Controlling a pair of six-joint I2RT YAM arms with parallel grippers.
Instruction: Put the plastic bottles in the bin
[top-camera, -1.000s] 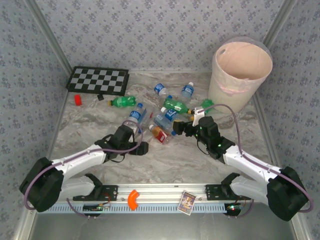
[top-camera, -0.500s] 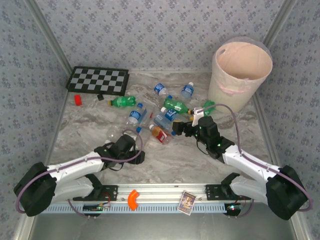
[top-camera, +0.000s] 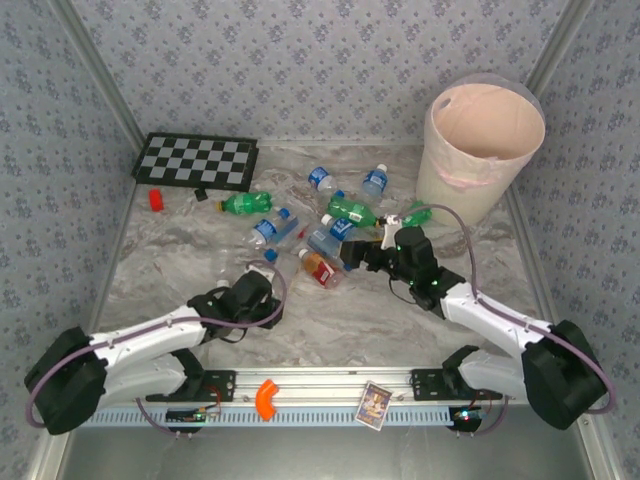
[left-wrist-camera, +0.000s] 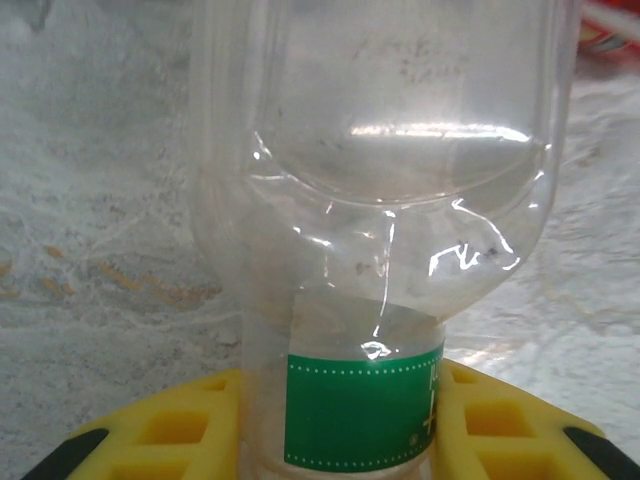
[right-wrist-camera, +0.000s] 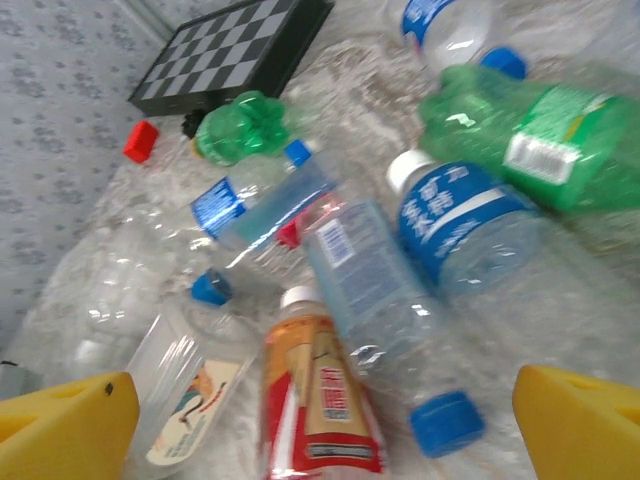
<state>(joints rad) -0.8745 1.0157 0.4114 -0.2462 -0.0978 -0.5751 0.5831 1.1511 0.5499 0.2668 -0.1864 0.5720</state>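
- Firmly clamped, the left gripper (left-wrist-camera: 340, 445) holds a clear green-labelled bottle (left-wrist-camera: 380, 200), centre frame.
- Fingers spread wide, the right gripper (top-camera: 352, 254) hovers over scattered plastic bottles (top-camera: 348, 211), centre of the overhead view.
- Upper right stands the bin (top-camera: 470, 175).

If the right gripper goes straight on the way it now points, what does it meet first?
Probably the red-labelled bottle just ahead of the right gripper, though depth is unclear.

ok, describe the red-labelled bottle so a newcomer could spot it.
From the pale pink bin in the far right corner, move left and nearer to the bottle pile. At the pile's near edge lies the red-labelled bottle, on its side; its neighbours are blue-labelled or green.
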